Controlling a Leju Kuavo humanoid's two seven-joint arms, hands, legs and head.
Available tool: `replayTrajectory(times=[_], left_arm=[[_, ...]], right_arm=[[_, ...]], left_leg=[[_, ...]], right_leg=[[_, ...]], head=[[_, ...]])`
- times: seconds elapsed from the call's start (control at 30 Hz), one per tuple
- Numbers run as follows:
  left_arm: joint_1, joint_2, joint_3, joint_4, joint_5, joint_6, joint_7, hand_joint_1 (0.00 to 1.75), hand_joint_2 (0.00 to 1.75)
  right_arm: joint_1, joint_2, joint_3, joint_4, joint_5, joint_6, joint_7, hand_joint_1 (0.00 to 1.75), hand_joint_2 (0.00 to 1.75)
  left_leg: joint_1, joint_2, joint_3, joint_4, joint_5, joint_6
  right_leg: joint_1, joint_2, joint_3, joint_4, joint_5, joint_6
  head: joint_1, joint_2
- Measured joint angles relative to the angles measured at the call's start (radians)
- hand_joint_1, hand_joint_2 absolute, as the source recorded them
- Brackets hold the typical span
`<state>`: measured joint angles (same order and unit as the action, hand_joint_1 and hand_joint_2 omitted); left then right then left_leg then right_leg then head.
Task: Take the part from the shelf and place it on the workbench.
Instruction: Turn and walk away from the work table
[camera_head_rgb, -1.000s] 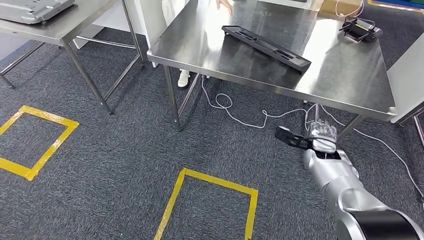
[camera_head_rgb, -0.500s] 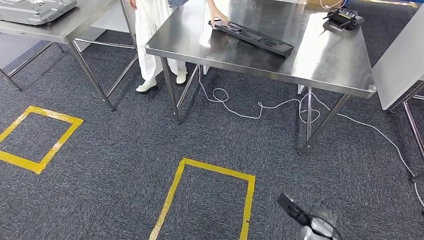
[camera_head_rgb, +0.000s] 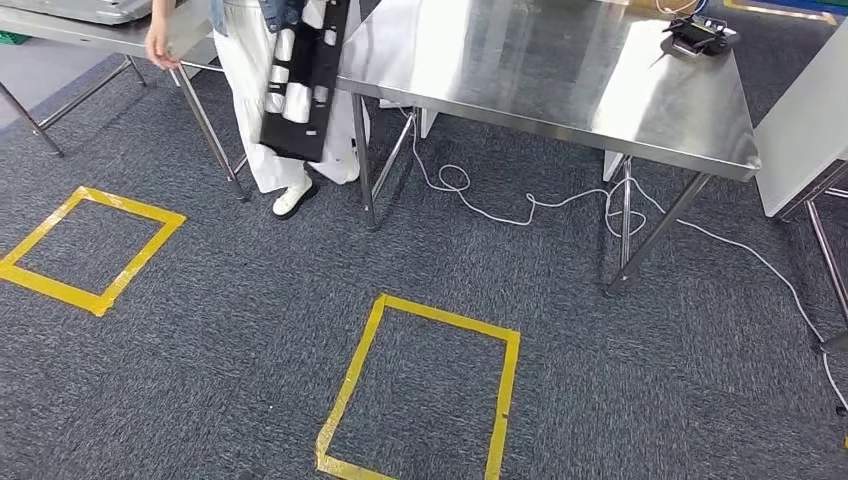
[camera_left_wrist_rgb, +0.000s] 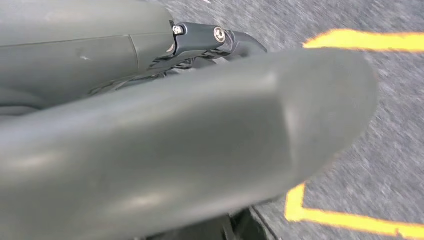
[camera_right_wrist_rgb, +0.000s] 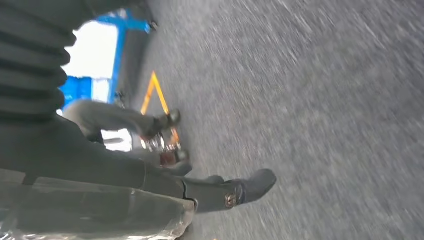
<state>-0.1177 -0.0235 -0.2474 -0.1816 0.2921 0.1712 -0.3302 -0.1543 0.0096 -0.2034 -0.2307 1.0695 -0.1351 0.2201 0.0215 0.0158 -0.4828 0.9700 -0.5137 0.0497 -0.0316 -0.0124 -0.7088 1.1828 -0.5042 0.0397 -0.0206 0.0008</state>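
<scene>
My right hand (camera_right_wrist_rgb: 150, 175) hangs low over the carpet (camera_right_wrist_rgb: 325, 100), fingers stretched out and apart, grasping nothing. My left hand (camera_left_wrist_rgb: 165, 135) sits so close to its wrist camera that it is mostly a grey blur; I cannot tell whether it is released or clenched, though I see nothing in it.

Well away from both hands, a person (camera_head_rgb: 262, 120) stands between the two steel tables and holds the black part (camera_head_rgb: 305, 80) upright at their side. It is beside the workbench (camera_head_rgb: 560, 70), not lying on it. A small black device (camera_head_rgb: 700, 35) rests on the bench's far corner.

I judge that the task is not done as things stand: the part is on no surface and in neither of my hands. What is left looks like getting it back within reach, taking it, and setting it flat on the bench.
</scene>
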Motion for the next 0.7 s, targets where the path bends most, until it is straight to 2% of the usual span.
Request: replayTrajectory(times=[0.03,0.07,0.1,0.13,0.2,0.23,0.27,0.3,0.33,0.37,0.4,0.43,0.5,0.53,0.57,0.6,0.63,0.67,0.7], left_arm=[[0.0,0.0,-0.001,0.0,-0.003,-0.001,0.002,0.0,0.0],[0.0,-0.001,-0.002,0.0,-0.008,-0.001,0.004,0.0,0.0],[-0.001,-0.002,-0.006,0.0,-0.013,-0.003,0.008,0.0,0.0],[-0.001,-0.003,-0.01,0.0,-0.018,-0.004,0.014,0.0,0.0],[-0.002,-0.005,-0.017,0.0,-0.026,-0.004,0.022,0.0,0.0],[-0.003,-0.005,-0.019,0.0,-0.028,-0.004,0.025,0.0,0.0],[-0.004,-0.005,-0.02,0.0,-0.029,-0.004,0.027,0.0,0.0],[-0.006,-0.006,-0.022,0.0,-0.029,-0.004,0.028,0.0,0.0],[-0.008,-0.006,-0.023,0.0,-0.029,-0.004,0.029,0.0,0.0],[-0.011,-0.006,-0.024,0.0,-0.029,-0.004,0.03,0.0,0.0],[-0.013,-0.007,-0.025,0.0,-0.029,-0.004,0.03,0.0,0.0],[-0.013,-0.007,-0.025,0.0,-0.029,-0.004,0.031,0.0,0.0],[-0.012,-0.007,-0.025,0.0,-0.029,-0.004,0.031,0.0,0.0],[-0.011,-0.007,-0.026,0.0,-0.029,-0.004,0.032,0.0,0.0],[-0.01,-0.007,-0.026,0.0,-0.03,-0.004,0.032,0.0,0.0],[-0.009,-0.007,-0.027,0.0,-0.03,-0.004,0.032,0.0,0.0],[-0.009,-0.007,-0.027,0.0,-0.03,-0.004,0.032,0.0,0.0],[-0.009,-0.007,-0.028,0.0,-0.03,-0.004,0.033,0.0,0.0],[-0.01,-0.006,-0.029,0.0,-0.03,-0.004,0.033,0.0,0.0]], right_arm=[[0.005,0.001,-0.009,0.003,-0.009,0.01,-0.002,0.0,0.0],[0.011,0.002,-0.019,0.006,-0.018,0.019,-0.004,0.0,0.0],[0.017,0.003,-0.03,0.01,-0.026,0.028,-0.007,0.0,0.0],[0.024,0.004,-0.04,0.012,-0.032,0.034,-0.012,0.0,0.0],[0.029,0.009,-0.056,0.015,-0.039,0.045,-0.02,0.0,0.0],[0.028,0.011,-0.063,0.015,-0.041,0.049,-0.024,0.0,0.0],[0.026,0.013,-0.069,0.015,-0.042,0.052,-0.026,0.0,0.0],[0.026,0.014,-0.073,0.016,-0.041,0.055,-0.027,0.0,0.0],[0.029,0.016,-0.076,0.017,-0.04,0.058,-0.027,0.0,0.0],[0.033,0.018,-0.079,0.019,-0.039,0.059,-0.027,0.0,0.0],[0.037,0.019,-0.082,0.02,-0.039,0.061,-0.027,0.0,0.0],[0.038,0.021,-0.085,0.021,-0.039,0.062,-0.027,0.0,0.0],[0.036,0.024,-0.089,0.022,-0.039,0.064,-0.027,0.0,0.0],[0.035,0.025,-0.09,0.022,-0.039,0.065,-0.027,0.0,0.0],[0.036,0.025,-0.091,0.023,-0.039,0.066,-0.027,0.0,0.0],[0.037,0.026,-0.091,0.024,-0.039,0.066,-0.027,0.0,0.0],[0.038,0.026,-0.091,0.024,-0.039,0.066,-0.027,0.0,0.0],[0.039,0.027,-0.091,0.025,-0.039,0.066,-0.027,0.0,0.0],[0.039,0.028,-0.091,0.025,-0.039,0.066,-0.027,0.0,0.0]], left_leg=[[-0.004,0.005,-0.013,0.0,0.01,0.003],[-0.007,0.009,-0.023,0.001,0.018,0.004],[-0.009,0.014,-0.033,0.001,0.026,0.004],[-0.011,0.02,-0.04,0.002,0.033,0.002],[-0.015,0.037,-0.042,0.004,0.041,-0.006],[-0.019,0.046,-0.044,0.007,0.044,-0.011],[-0.023,0.057,-0.047,0.011,0.047,-0.015],[-0.027,0.068,-0.052,0.013,0.05,-0.02],[-0.026,0.077,-0.054,0.015,0.052,-0.024],[-0.024,0.075,-0.057,0.021,0.049,-0.03],[-0.021,0.062,-0.064,0.037,0.033,-0.035],[-0.017,0.041,-0.079,0.073,0.004,-0.041],[-0.013,-0.002,-0.13,0.196,-0.076,-0.048],[-0.011,-0.011,-0.155,0.26,-0.107,-0.05],[-0.01,-0.014,-0.167,0.299,-0.12,-0.051],[-0.008,-0.016,-0.162,0.302,-0.113,-0.052],[-0.006,-0.019,-0.137,0.265,-0.089,-0.051],[-0.003,-0.029,-0.097,0.199,-0.056,-0.05],[0.0,-0.05,-0.057,0.128,-0.033,-0.047]], right_leg=[[0.001,0.002,-0.019,0.068,-0.031,0.0],[0.002,0.004,-0.023,0.107,-0.048,0.003],[0.002,0.005,-0.004,0.107,-0.052,0.009],[0.003,0.004,0.039,0.062,-0.042,0.015],[0.007,-0.025,0.154,-0.098,-0.012,0.022],[0.012,-0.037,0.194,-0.159,-0.003,0.018],[0.016,-0.045,0.213,-0.194,0.002,0.012],[0.02,-0.041,0.214,-0.207,0.005,0.006],[0.019,-0.03,0.208,-0.206,0.009,-0.003],[0.013,-0.022,0.203,-0.207,0.013,-0.01],[0.009,-0.015,0.2,-0.208,0.019,-0.02],[0.005,-0.009,0.196,-0.209,0.026,-0.031],[0.006,0.006,0.182,-0.208,0.04,-0.048],[0.008,0.015,0.173,-0.207,0.046,-0.051],[0.01,0.025,0.165,-0.206,0.051,-0.051],[0.011,0.037,0.158,-0.204,0.056,-0.048],[0.011,0.049,0.152,-0.201,0.06,-0.045],[0.01,0.061,0.147,-0.197,0.064,-0.041],[0.011,0.072,0.142,-0.193,0.067,-0.036]], head=[[0.001,0.0],[0.002,0.0],[0.002,0.0],[0.003,0.0],[0.006,0.0],[0.007,0.0],[0.008,0.0],[0.008,0.0],[0.007,0.0],[0.007,0.0],[0.007,0.0],[0.007,0.0],[0.007,0.0],[0.007,0.0],[0.007,0.0],[0.007,0.0],[0.007,0.0],[0.007,0.0],[0.007,0.0]])
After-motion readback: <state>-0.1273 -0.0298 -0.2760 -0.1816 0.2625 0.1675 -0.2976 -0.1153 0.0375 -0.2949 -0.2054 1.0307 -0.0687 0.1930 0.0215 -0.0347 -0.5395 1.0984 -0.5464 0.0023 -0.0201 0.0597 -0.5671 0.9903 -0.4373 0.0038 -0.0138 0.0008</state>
